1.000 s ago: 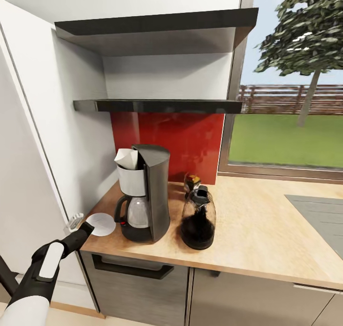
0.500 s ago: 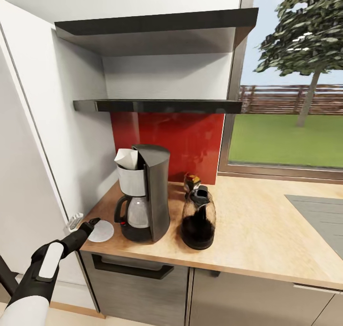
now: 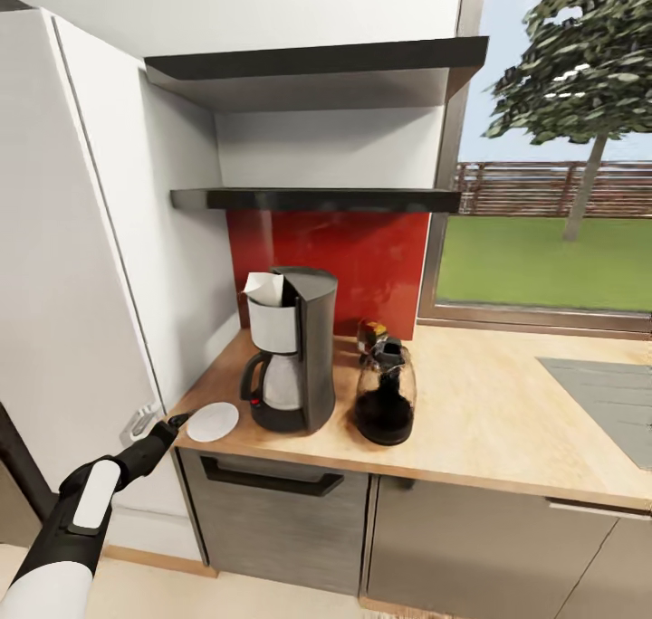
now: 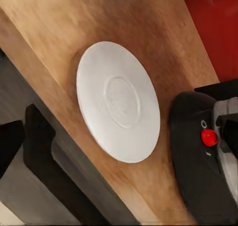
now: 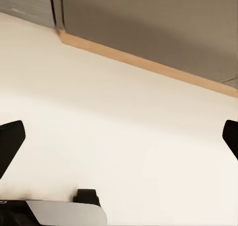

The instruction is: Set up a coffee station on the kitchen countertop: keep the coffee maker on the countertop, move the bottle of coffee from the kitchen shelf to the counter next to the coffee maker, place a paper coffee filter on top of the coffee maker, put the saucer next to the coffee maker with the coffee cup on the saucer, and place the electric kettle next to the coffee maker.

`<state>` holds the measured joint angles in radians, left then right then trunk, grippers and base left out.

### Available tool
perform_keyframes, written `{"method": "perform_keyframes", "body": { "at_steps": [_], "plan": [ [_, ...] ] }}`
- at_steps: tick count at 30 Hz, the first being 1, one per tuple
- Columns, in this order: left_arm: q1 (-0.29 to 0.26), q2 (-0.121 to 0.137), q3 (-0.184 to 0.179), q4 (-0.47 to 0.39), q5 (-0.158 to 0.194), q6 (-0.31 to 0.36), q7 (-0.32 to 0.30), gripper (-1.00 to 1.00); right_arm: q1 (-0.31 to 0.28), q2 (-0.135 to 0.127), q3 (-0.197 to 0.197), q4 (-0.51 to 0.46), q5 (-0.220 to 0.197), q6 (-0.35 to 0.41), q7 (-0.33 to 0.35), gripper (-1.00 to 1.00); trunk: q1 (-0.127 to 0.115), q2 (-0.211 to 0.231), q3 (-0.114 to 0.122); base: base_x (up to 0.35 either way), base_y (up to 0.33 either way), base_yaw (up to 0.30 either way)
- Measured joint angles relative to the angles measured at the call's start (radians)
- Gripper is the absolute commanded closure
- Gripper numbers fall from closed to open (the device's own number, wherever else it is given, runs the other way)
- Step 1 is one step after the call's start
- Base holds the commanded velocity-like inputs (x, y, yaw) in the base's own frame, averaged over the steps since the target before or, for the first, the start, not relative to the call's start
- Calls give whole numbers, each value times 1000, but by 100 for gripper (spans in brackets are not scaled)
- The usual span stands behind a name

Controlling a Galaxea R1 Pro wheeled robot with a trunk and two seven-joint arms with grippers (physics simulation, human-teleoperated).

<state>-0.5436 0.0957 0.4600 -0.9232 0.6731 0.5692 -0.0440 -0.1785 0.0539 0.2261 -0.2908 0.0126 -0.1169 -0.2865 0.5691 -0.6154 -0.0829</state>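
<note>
The coffee maker (image 3: 292, 355) stands at the left end of the countertop (image 3: 507, 429) with the white paper coffee filter (image 3: 264, 286) in its top. The saucer (image 3: 212, 421) lies flat beside it near the front corner; in the left wrist view the saucer (image 4: 119, 107) sits between the counter edge and the coffee maker's base (image 4: 203, 176). My left gripper (image 3: 170, 425) hovers open just off the corner, apart from the saucer. The electric kettle (image 3: 385, 395) stands to the coffee maker's right, with the bottle of coffee (image 3: 367, 333) behind it. The kitchen shelf (image 3: 317, 200) is bare. My right gripper (image 5: 119, 137) is open over the floor. The coffee cup is out of view.
A tall white cabinet (image 3: 72, 284) stands to the left of the counter. Grey drawer fronts with a black handle (image 3: 270, 478) sit under the countertop. A grey inset panel (image 3: 607, 402) lies at the far right, below the window (image 3: 552, 230).
The saucer has left my left gripper and now rests on the counter; the gripper has drawn back off the edge. The whole view shifted as the camera moved.
</note>
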Motion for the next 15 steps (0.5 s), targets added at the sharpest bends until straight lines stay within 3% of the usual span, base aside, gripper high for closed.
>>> {"method": "perform_keyframes", "body": {
  "at_steps": [9,15],
  "plan": [
    [0,-3,-2,0,0,6,-2,-100,0,0,0,0,0,0,0,-100,0,0,0,-291,102,0],
    [50,-6,-4,7,1,7,-10,-100,0,0,0,1,0,0,0,-100,-1,0,0,-65,12,0]
  ]
}}
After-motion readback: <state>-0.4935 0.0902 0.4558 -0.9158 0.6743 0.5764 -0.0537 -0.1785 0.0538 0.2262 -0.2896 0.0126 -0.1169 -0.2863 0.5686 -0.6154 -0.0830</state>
